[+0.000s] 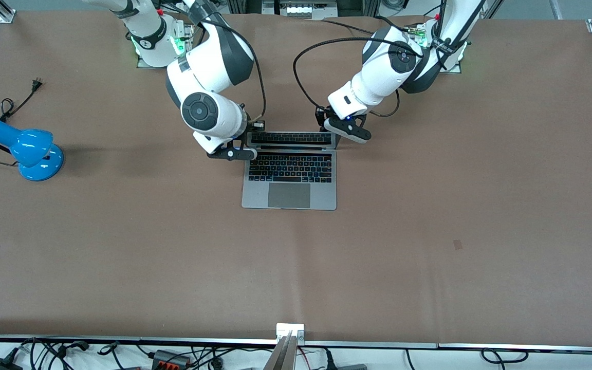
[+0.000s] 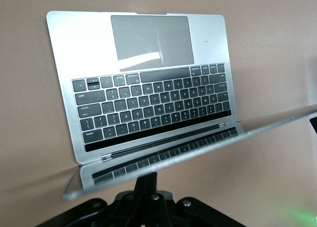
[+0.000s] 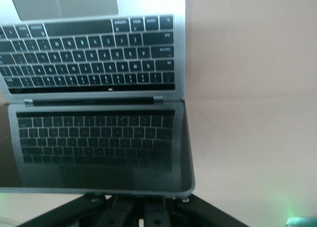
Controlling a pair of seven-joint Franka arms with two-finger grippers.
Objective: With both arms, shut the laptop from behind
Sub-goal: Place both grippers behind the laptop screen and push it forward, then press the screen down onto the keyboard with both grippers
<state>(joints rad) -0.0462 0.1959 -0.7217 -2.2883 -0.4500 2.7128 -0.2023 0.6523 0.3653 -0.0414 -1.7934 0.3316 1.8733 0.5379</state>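
We have the laptop (image 1: 290, 172) open mid-desk, lid upright; our left pincer (image 1: 348, 128) and right pincer (image 1: 233, 152), both clenched empty, sit at its top edge; next we push it down together

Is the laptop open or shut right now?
Open. The laptop shows its keyboard and trackpad, and its raised screen mirrors the keys.

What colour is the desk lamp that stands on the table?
The desk lamp is glossy bright blue with a black cord; the front view shows it best.
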